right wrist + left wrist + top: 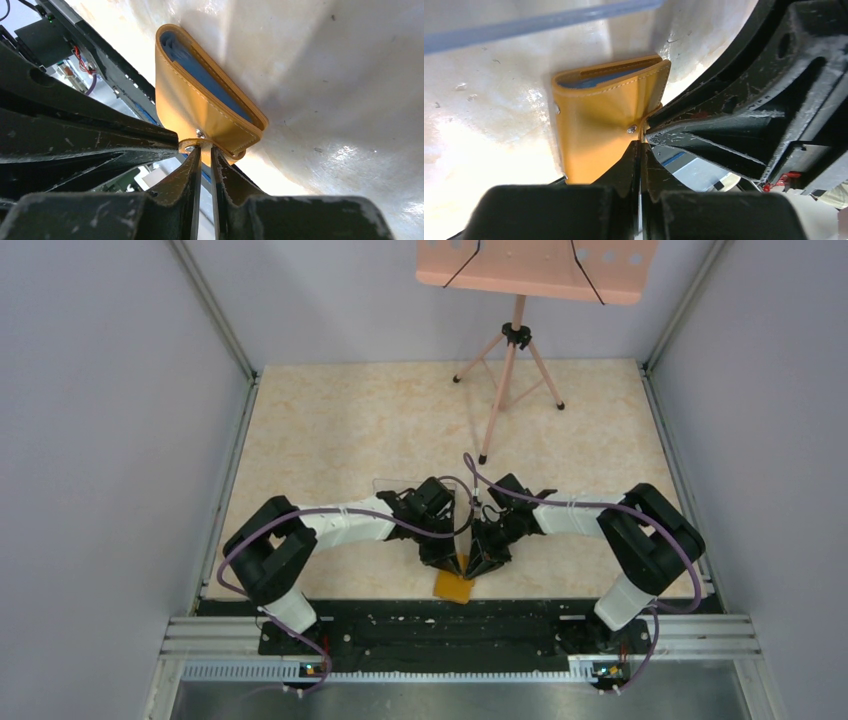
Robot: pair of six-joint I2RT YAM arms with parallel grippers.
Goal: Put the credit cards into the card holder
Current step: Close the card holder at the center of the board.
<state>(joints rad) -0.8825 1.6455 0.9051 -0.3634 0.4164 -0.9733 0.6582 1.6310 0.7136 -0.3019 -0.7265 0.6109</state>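
card holder [455, 586] sits at the table's [340, 430] near edge btwn both arms, tilted up, blue pockets showing. left fingers [624, 170] pressed fully together at its snap corner; right fingers [185, 175] a narrow slit apart at the clasp tab [191, 145], can't tell if either really pinches it. prob light, soft, floppy leather: better gripped by a flap edge than the small tab.

Above card holder [455, 587]: left gripper [640, 145] and right gripper [202, 150], tips crowded together. Table [350, 430] beyond: clear plastic tray behind left gripper, then tripod stand [505, 390].
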